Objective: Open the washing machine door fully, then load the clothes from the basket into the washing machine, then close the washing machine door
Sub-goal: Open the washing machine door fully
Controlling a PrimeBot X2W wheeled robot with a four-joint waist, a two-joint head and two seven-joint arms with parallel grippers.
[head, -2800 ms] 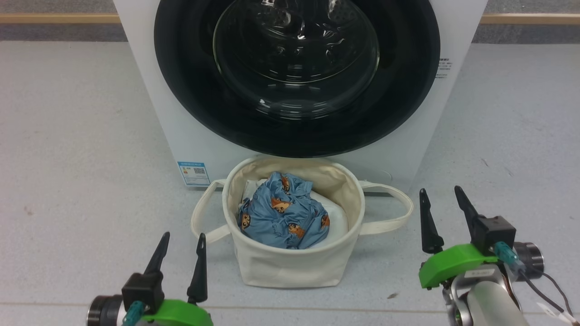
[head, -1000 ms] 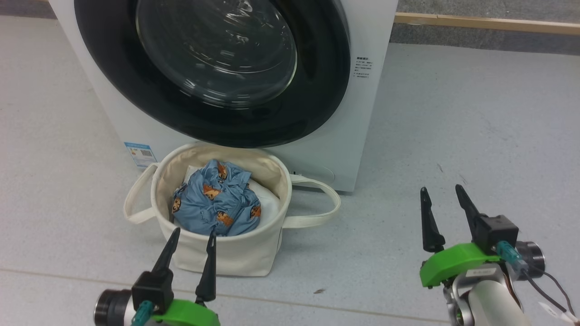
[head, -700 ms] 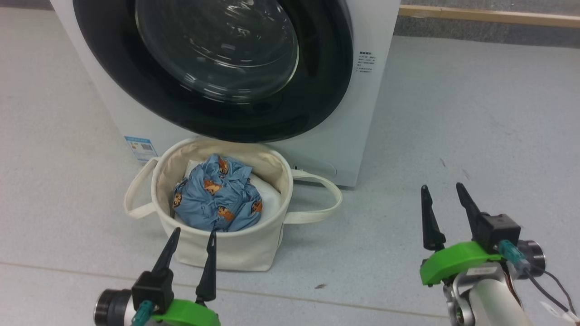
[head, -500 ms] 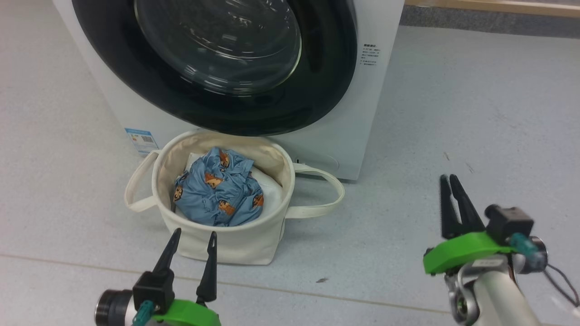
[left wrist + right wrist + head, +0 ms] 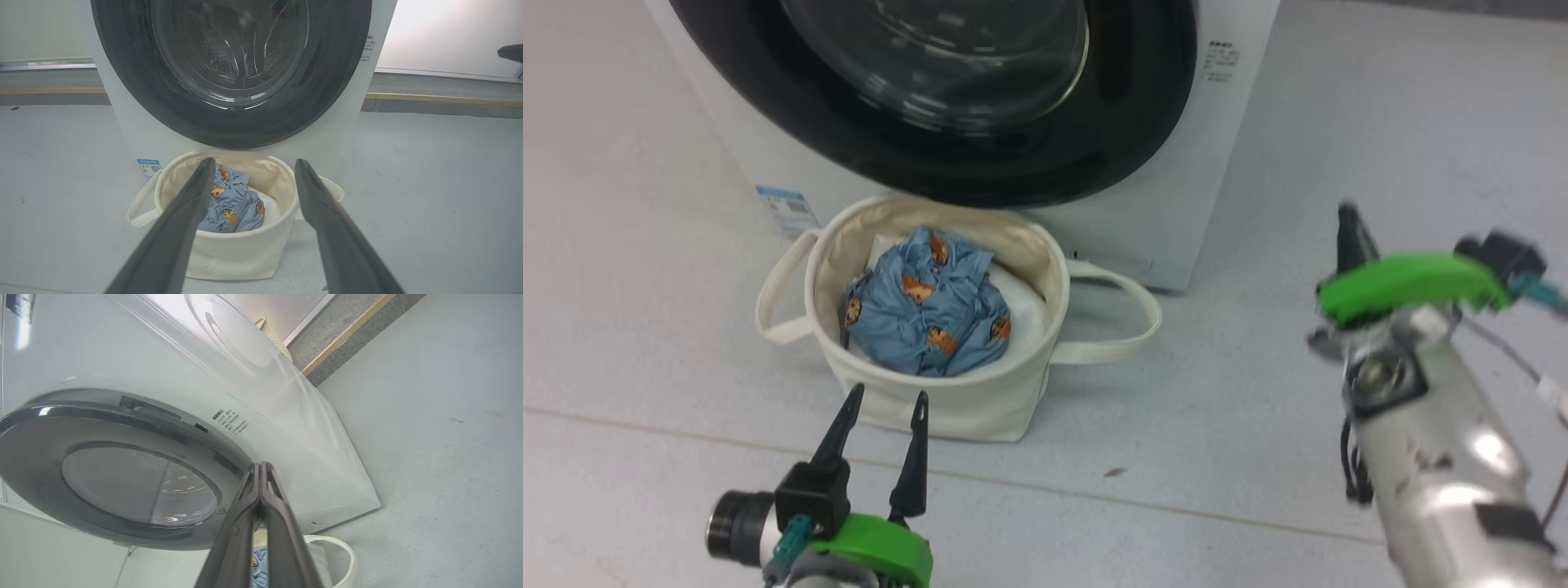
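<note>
A pale grey floor (image 5: 645, 367) runs under everything. The washing machine (image 5: 1168, 163) stands on it, with the washing machine door (image 5: 947, 155) shut flat against its front. The left gripper (image 5: 889, 394) hovers high with its fingers (image 5: 175, 232) spread wide. Beyond their tips sits the basket (image 5: 956, 408), framed between them in the left wrist view. The clothes (image 5: 923, 314) are bunched inside it on white padding (image 5: 1025, 306). The right gripper (image 5: 260, 467) hangs lower, off to the machine's right. Its fingers are pressed together on nothing, and their tips aim at the right side of the door's dark rim, apart from it.
</note>
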